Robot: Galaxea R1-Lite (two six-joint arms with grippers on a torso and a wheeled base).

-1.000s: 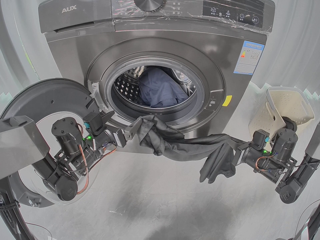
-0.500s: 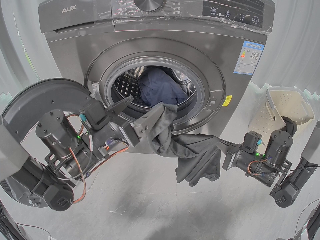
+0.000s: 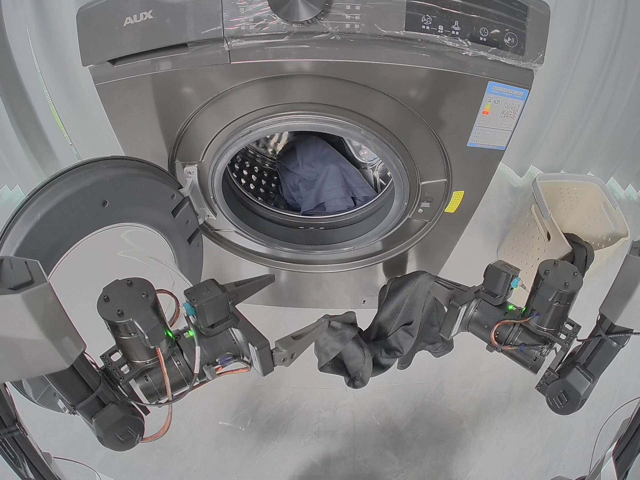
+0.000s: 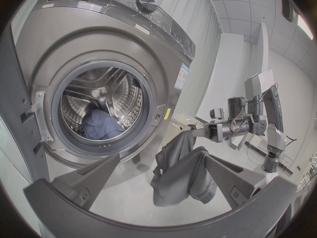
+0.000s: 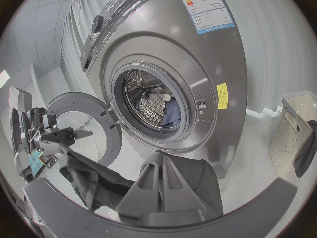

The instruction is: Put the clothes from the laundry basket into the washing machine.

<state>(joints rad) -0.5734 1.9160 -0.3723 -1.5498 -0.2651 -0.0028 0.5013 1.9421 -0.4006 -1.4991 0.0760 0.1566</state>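
Right fingers [image 5: 148,182] clamp garment [image 3: 393,315]; blue cloth [image 3: 320,175] in drum [image 3: 253,176].

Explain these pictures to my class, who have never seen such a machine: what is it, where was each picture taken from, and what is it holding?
This is a two-armed robot on wheels, facing a washer with its door swung open. The picture showing both arms comes from a camera on the robot's head, looking down. The other two come from cameras on its left and right wrists, each looking along its own jaws. Between the arms sags a dark garment, below the washer's opening. The right jaws are shut on one end; the left jaws stand wide open, with the other end draped over one of them. A blue cloth lies in the drum. On the floor at the robot's right stands a pale basket with another dark piece over its rim.
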